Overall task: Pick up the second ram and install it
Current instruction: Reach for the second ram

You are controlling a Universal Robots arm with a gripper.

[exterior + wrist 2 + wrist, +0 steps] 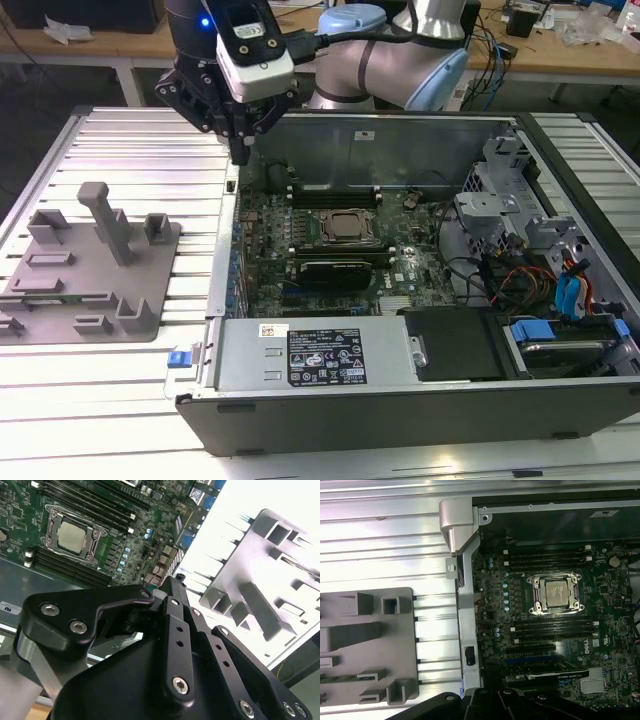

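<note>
the gripper [240, 150] hovers over the case wall [222, 260], between the tray [160, 262] and the motherboard [330, 270]. its fingers [176, 611] appear pressed together and hold nothing. the second ram [347, 677] stands on edge in a tray slot, well apart from the gripper. the slot likely holds it upright for pinching. pick-up is not yet done.
</note>
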